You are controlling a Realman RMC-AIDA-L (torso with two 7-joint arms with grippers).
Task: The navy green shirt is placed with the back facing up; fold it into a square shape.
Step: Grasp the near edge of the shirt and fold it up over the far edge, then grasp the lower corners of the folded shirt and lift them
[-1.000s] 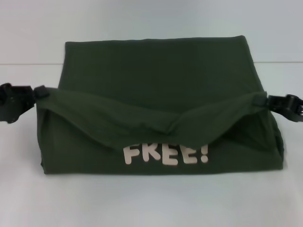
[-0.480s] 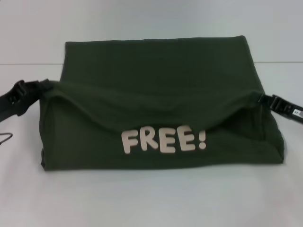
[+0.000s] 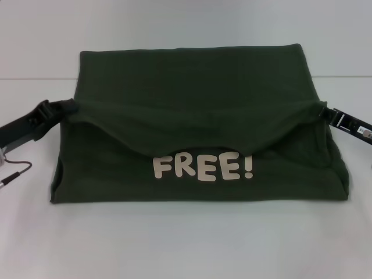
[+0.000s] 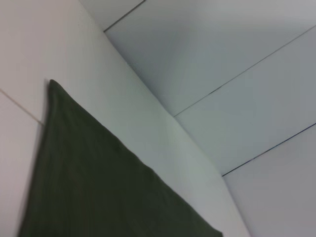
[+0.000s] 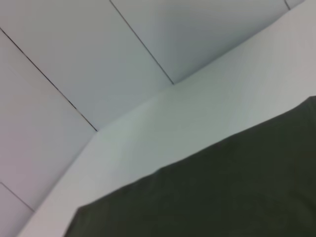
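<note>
The navy green shirt (image 3: 192, 87) lies partly folded on the white table, its near part doubled over so the cream "FREE!" lettering (image 3: 203, 168) faces up. A lifted fold edge sags between the two grippers. My left gripper (image 3: 65, 108) is shut on the fold's left corner; my right gripper (image 3: 323, 112) is shut on its right corner. Both hold the cloth just above the shirt's side edges. The left wrist view shows a dark green stretch of the shirt (image 4: 98, 187), and the right wrist view likewise a stretch of the shirt (image 5: 222, 192); neither shows fingers.
The white table (image 3: 186, 244) runs bare in front of the shirt and to both sides. A thin cable (image 3: 14, 170) hangs below the left arm. Behind the table a pale panelled wall (image 4: 237, 59) rises.
Both grippers have carried the fold edge away from me over the shirt. The sagging flap has moved back, uncovering the whole "FREE!" lettering.
</note>
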